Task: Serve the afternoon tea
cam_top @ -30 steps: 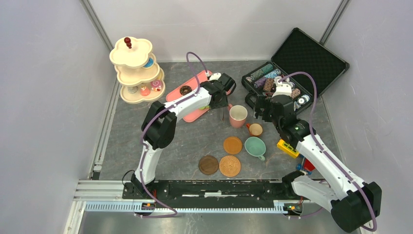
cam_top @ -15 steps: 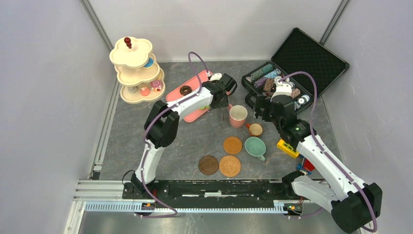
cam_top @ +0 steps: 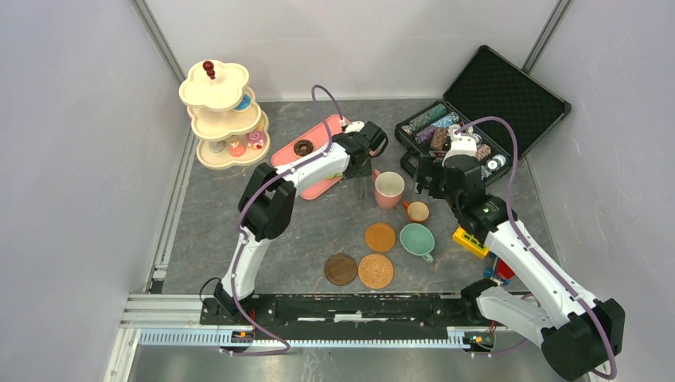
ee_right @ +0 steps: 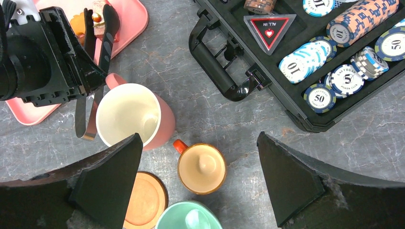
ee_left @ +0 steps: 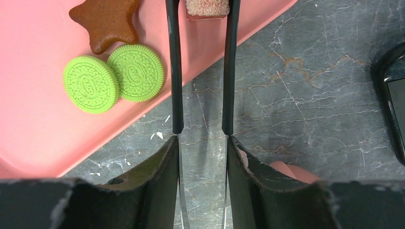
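The left arm has barely moved over the last second, and the right arm has stayed where it was. The left fingers [ee_left: 162,167] are narrow, pressing from both sides on a pair of tongs [ee_left: 175,71], a slim gap between the two blades. The tongs' long axis runs near to far. Their black tips point toward the far edge, and their metal hinge end sits just left of the pink cup [ee_right: 131,114].

The tips pinch a small pink-speckled pastry [ee_left: 207,6] over the right end of a pink tray [ee_left: 43,119], which lies near the middle of the far edge. Whether the pastry rests on the tray or is lifted off it cannot be told. On the tray, left of the tongs, lie two green sandwich cookies [ee_left: 90,83] touching each other and a brown star biscuit [ee_left: 105,19] just beyond them.

The right fingers [ee_right: 110,181] are spread wide and hold nothing. They hang above the middle of the grey counter [ee_left: 296,95], with the small brown cup [ee_right: 201,168] upright below the gap between them. The teal cup [ee_right: 186,217] stands just nearer the near edge. Three round coasters [cam_top: 380,236] lie flat between the cups and the near edge.

The cream three-tier stand [cam_top: 227,111] stands in the far left corner, with pastries on its lower tiers. An open black case [ee_right: 229,71] of poker chips fills the far right corner.
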`<control>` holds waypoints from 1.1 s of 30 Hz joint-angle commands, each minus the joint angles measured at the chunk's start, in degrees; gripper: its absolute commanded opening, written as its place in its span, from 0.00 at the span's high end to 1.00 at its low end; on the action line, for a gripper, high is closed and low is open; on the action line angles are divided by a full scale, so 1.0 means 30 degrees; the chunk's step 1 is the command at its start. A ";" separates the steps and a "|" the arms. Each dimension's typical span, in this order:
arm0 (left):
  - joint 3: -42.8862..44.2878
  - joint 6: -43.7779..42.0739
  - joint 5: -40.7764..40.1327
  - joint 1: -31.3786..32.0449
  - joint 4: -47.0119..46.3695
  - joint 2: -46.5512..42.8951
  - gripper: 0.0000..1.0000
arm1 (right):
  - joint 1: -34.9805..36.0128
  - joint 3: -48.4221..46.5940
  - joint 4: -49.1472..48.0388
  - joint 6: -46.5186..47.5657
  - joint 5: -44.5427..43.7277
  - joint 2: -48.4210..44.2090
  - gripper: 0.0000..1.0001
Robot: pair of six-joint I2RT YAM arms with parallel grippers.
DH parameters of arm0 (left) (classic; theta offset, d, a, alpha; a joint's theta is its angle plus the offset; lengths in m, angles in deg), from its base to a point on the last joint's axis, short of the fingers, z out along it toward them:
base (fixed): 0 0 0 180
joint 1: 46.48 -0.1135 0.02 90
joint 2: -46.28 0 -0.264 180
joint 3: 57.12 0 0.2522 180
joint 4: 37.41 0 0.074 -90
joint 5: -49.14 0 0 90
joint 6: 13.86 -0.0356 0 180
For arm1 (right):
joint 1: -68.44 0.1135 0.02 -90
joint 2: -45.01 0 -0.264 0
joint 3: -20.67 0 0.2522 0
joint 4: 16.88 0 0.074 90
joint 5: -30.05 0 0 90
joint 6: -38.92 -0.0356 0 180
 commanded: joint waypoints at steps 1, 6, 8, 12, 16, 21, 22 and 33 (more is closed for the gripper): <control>0.0493 -0.1162 -0.0894 0.0006 -0.0311 -0.1305 0.90 | 0.0092 -0.0225 -0.0670 0.0016 0.0289 -0.0255 0.02; -0.0001 -0.1378 -0.0142 0.0002 -0.0915 -0.1703 0.98 | 0.0077 -0.0038 -0.0733 -0.0234 0.0387 -0.0445 0.02; -0.0126 -0.1439 0.0057 0.0006 -0.1062 -0.1843 0.98 | 0.0091 0.0022 -0.0731 -0.0257 0.0385 -0.0531 0.02; -0.0491 -0.1739 0.0006 0.0006 -0.1400 -0.2346 0.98 | 0.0093 0.0112 -0.0758 -0.0232 0.0309 -0.0608 0.02; -0.0714 -0.1799 -0.0070 0.0004 -0.1501 -0.2533 0.98 | 0.0075 0.0169 -0.0778 -0.0212 0.0332 -0.0712 0.02; -0.0356 -0.1754 0.0291 -0.0111 -0.0925 -0.2118 0.98 | 0.0076 0.0259 -0.0826 -0.0157 0.0352 -0.0824 0.02; -0.0379 -0.1782 0.0323 -0.0111 -0.0931 -0.2099 0.98 | 0.0091 0.0284 -0.0811 -0.0149 0.0326 -0.0856 0.02; 0.0542 -0.1622 0.1055 -0.0454 0.0843 -0.1139 0.74 | 0.0089 0.0464 -0.0894 -0.0110 0.0316 -0.1054 0.02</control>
